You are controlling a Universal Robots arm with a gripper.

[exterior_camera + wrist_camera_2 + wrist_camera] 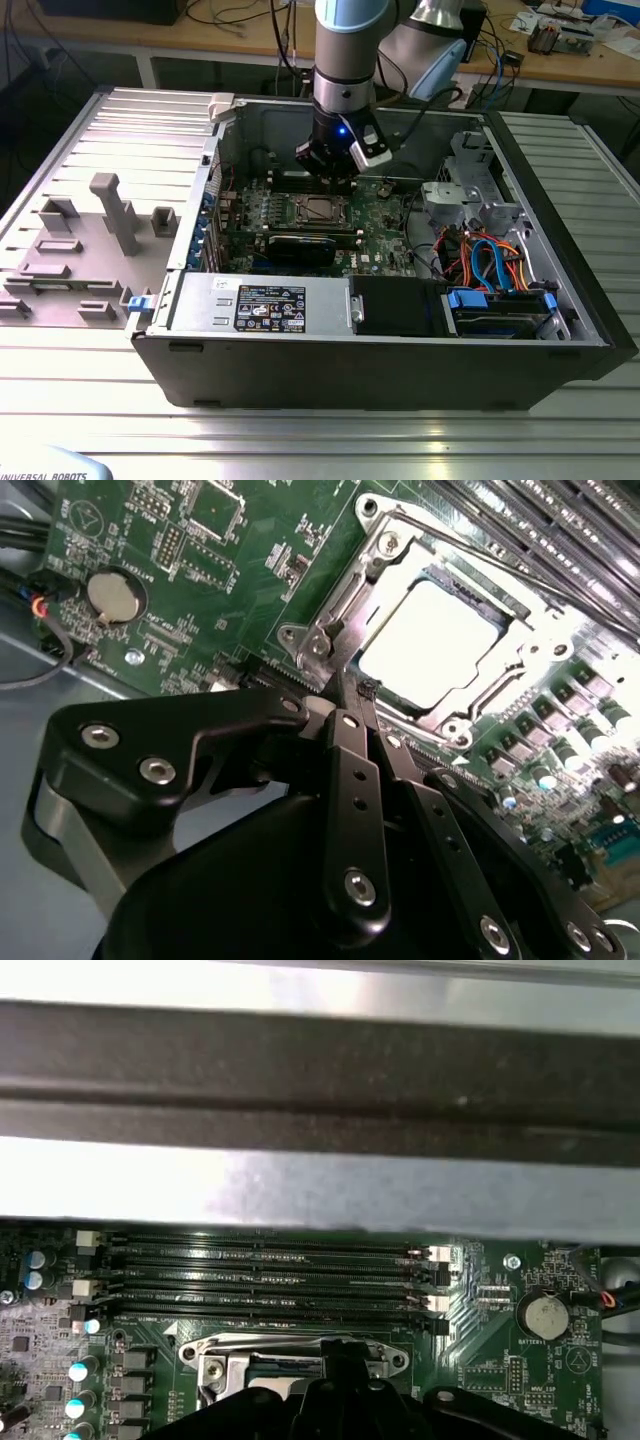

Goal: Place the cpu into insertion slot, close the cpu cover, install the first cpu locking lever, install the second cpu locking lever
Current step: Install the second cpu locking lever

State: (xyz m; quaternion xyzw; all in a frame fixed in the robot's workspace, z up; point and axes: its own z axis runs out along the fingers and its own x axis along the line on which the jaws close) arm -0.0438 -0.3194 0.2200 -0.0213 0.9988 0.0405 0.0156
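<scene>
The cpu (425,640) lies flat in the insertion slot (318,208), its dull silver top showing through the window of the cpu cover (375,565). The cover lies down over it. A thin metal lever rod (520,575) runs along one side of the cover. My gripper (352,692) is shut, its black fingertips pressed together right at the cover's edge near a corner, with nothing visible between them. In the exterior view the gripper (335,180) hangs just behind the socket. In the first wrist view the gripper (340,1355) overlaps the silver cover (290,1358).
Long black memory slots (270,1270) run beside the socket, under the case wall (300,1110). A coin battery (112,595) sits on the green board. A black graphics card (300,247), the power supply (260,303) and coloured cables (490,260) crowd the case.
</scene>
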